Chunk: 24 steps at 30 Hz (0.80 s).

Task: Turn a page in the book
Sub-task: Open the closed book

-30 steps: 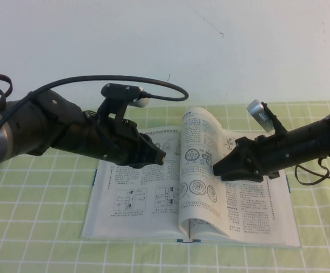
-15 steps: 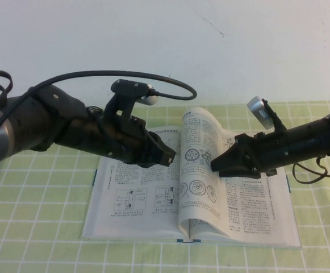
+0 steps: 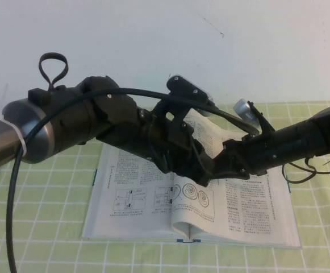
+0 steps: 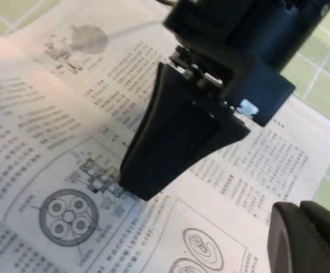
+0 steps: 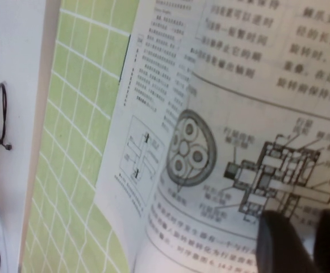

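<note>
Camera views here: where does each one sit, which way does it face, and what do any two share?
High view: raised on the robot's side, angled down at the book on the checked cloth; both arms meet over the raised page.
Left wrist view: on the left arm, facing the page; the right gripper touches it, the left gripper at the corner.
Right wrist view: on the right arm, close on the page; right gripper.
Both wrist views share the four-circle wheel diagram.

Right gripper on the page
Fingertips [image 5: 278, 239] at five o'clock touched the page [image 5: 255, 114] beside a shaft drawing.
</note>
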Available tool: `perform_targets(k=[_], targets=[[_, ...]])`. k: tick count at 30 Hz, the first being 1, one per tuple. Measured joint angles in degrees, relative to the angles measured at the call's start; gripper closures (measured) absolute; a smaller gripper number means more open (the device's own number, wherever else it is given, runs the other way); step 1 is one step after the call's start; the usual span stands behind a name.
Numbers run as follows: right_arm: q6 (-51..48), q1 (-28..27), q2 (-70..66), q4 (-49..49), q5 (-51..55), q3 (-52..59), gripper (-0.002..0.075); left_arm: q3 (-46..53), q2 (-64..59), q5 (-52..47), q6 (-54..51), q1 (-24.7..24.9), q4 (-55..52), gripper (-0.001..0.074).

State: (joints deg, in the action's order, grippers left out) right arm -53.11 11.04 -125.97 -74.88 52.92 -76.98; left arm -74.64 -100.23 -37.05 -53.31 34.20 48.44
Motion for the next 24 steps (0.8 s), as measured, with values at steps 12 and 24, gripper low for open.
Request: perform_targets(k=[12,24], targets=[[0.0,0.4,0.0,0.3,-0.4,-0.1,0.057,0.0,-1.3,2.2,2.1,9.5,-10.2,0.0738],[-0.1,0.4,0.0,2.6,-0.5,-0.1,0.057,0.0,-11.3,11.5,8.6,18.5,-21.1,0.0738]])
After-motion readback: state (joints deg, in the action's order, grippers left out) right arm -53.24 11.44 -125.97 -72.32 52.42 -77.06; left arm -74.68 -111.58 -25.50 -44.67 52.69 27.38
